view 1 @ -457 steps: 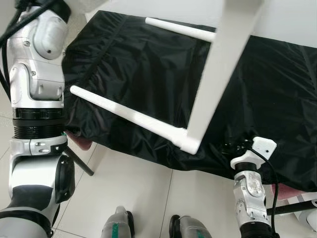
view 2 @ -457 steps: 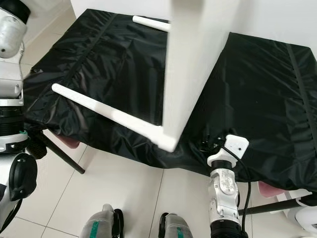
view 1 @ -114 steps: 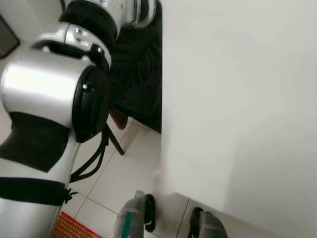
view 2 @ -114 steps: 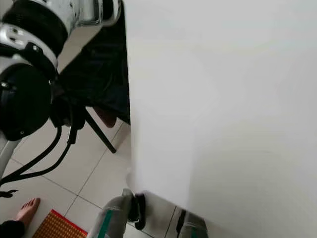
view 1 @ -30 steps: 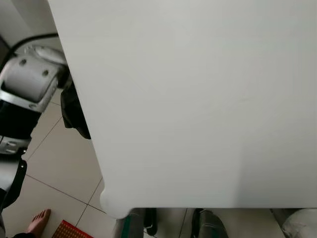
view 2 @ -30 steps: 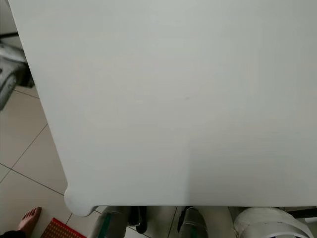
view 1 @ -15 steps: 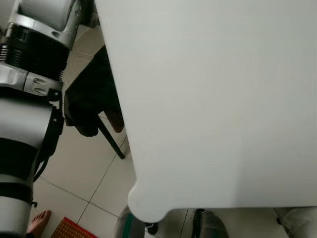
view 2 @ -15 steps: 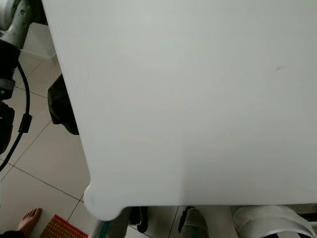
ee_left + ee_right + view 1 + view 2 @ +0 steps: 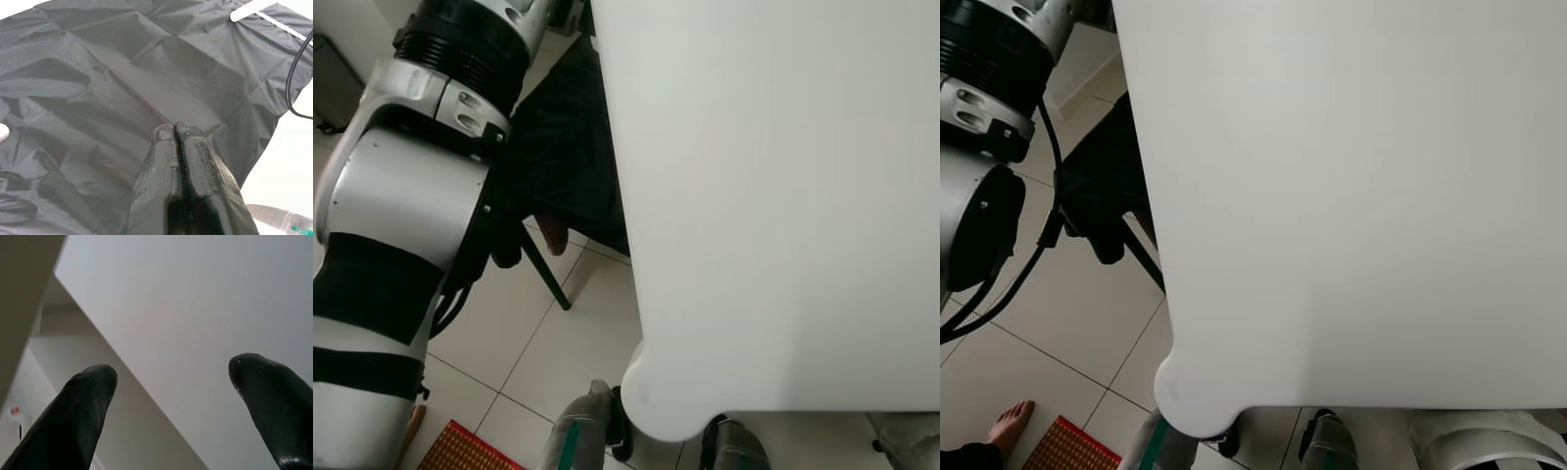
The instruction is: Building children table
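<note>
surface: black-covered table [image 9: 98, 98] | on it: white table leg [image 9: 249, 9] | below: tiled floor [image 9: 509, 343]

A white tabletop [image 9: 1361, 196] looms close above tiled floor [image 9: 1048, 323], bare foot [image 9: 1007, 427] at lower left.

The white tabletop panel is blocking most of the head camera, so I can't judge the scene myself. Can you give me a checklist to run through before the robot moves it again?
1. Left gripper free to help: ok, shut on nothing, above the black crinkled cloth.
2. Right gripper ready: ok, open, fingers spread before a white surface.
3. Firm grip on the white flat tabletop panel: not ok; neither gripper holds it.
4. White round table leg out of the way: not ok, fixed to the tabletop panel.
5. Person clear: not ok, a bare foot is on the tiled floor beside the red mat.
6. Head view ahead: not ok, the panel blocks most of it.
</note>
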You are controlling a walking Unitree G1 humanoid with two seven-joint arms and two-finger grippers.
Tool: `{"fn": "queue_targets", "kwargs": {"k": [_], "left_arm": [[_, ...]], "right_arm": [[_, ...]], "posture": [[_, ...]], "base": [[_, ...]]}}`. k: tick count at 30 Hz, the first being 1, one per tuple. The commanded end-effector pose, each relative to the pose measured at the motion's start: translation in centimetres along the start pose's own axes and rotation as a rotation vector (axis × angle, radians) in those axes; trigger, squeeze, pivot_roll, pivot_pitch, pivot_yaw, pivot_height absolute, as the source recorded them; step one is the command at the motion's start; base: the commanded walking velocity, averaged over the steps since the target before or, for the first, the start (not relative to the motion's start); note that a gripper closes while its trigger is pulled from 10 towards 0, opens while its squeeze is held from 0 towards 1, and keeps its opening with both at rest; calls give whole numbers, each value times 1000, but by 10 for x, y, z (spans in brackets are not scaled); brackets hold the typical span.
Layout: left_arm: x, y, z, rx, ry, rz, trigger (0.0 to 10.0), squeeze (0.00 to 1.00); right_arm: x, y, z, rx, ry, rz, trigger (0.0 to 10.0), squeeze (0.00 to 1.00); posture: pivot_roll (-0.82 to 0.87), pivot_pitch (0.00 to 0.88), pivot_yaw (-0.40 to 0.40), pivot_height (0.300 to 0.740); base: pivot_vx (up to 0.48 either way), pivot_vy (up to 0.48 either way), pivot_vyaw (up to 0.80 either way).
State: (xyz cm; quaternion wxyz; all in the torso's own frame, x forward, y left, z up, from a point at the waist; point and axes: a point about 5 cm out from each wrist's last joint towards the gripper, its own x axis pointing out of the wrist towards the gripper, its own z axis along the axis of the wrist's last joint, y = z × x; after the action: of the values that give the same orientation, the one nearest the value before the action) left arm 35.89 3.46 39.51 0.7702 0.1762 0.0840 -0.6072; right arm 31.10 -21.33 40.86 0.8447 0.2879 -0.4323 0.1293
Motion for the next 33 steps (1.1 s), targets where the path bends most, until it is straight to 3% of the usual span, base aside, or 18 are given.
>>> {"fn": "queue_targets", "kwargs": {"k": [1, 6, 7, 11, 20, 23, 24, 25, 26, 30, 33], "left_arm": [[-8, -4, 22, 98, -22, 45, 10000, 0], [-9, 3, 40, 145, -64, 131, 10000, 0], [-8, 4, 47, 160, -90, 164, 10000, 0], [-7, 0, 63, 198, -157, 186, 10000, 0], [-9, -5, 91, 238, -304, 266, 10000, 0], [-13, -3, 106, 199, -431, 394, 10000, 0], [-13, -3, 106, 199, -431, 394, 10000, 0], [-18, 4, 108, 192, -488, 524, 10000, 0], [-19, 7, 106, 169, -504, 556, 10000, 0], [-20, 13, 100, 142, -523, 619, 10000, 0], [-13, 23, 78, 84, -470, 645, 10000, 0]], "right_arm": [[5, 11, 5, -22, -6, 54, 10000, 0], [27, 10, 22, -42, -98, 56, 10000, 0], [38, 10, 30, -46, -139, 68, 10000, 0], [51, 15, 43, -47, -196, 115, 10000, 0], [59, 18, 62, 51, -321, 112, 10000, 0], [60, 6, 79, 96, -460, 1, 10000, 0], [60, 6, 79, 96, -460, 1, 10000, 0], [61, -5, 85, 106, -514, -82, 10000, 0], [61, -9, 85, 92, -525, -118, 10000, 0], [60, -15, 85, 87, -533, -143, 10000, 0], [54, -22, 75, 58, -508, -181, 10000, 0]], "posture": [[163, 129, 160, 740], [159, 126, 161, 740], [156, 128, 161, 740], [152, 122, 157, 740], [144, 112, 156, 740], [135, 101, 159, 740], [135, 101, 159, 740], [128, 100, 167, 740], [127, 100, 168, 740], [124, 105, 169, 740], [119, 115, 170, 740]], "base": [[0, 0, 0], [0, 0, 0], [0, 0, 0], [0, 0, 0], [0, 0, 0], [0, 0, 0], [0, 0, 0], [0, 0, 0], [0, 0, 0], [0, 0, 0], [0, 0, 0]]}}
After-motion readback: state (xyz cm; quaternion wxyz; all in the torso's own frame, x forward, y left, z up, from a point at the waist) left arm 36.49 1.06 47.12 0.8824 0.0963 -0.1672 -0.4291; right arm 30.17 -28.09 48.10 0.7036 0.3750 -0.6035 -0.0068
